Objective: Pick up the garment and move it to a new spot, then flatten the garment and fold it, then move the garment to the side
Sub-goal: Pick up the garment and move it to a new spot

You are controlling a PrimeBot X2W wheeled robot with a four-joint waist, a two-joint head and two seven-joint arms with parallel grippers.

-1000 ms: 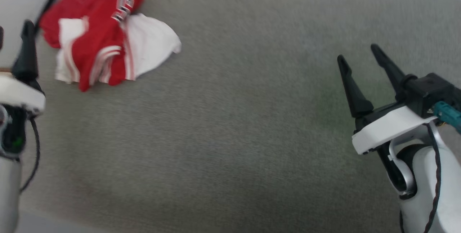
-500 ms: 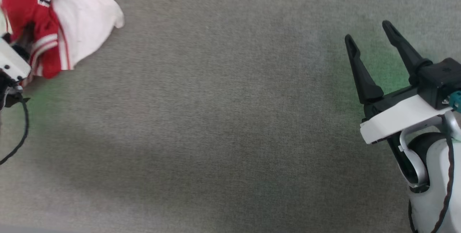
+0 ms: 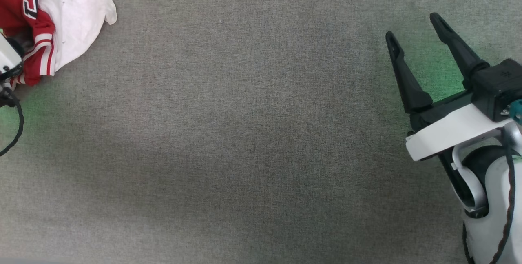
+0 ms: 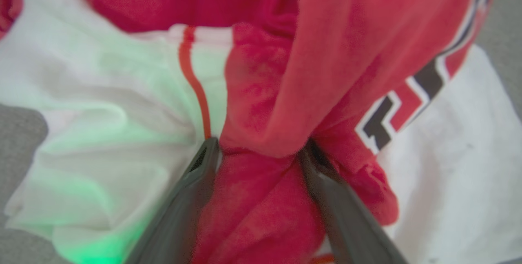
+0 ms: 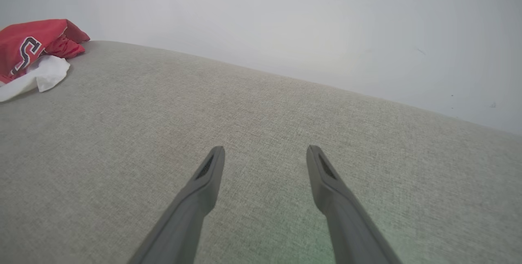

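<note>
Compared with half a second ago, in the head view: the garment closer to the top left corner, less of the red showing, the white sleeve still poking out to the right. Cannot tell whether the garment or the camera slid. Over at the right, the right gripper in almost the same spot, fingers spread just as wide as before.

Now the tools, starting from the left. In the left wrist view, the left gripper pushed right into the crumpled garment, fingers wide apart, not squeezed together. A fat red fold bunched between the two fingers and touching both. White sleeve cloth with a thin red stripe by the left finger, black and white lettering by the right one. Green glow on the white cloth.

In the middle, bare grey fabric surface, with the garment lying on its far left end, close to the pale wall.

At the right, the right gripper wide open too, holding nothing, up over the grey fabric surface and well apart from the garment. Faint green glow on the grey under it.
</note>
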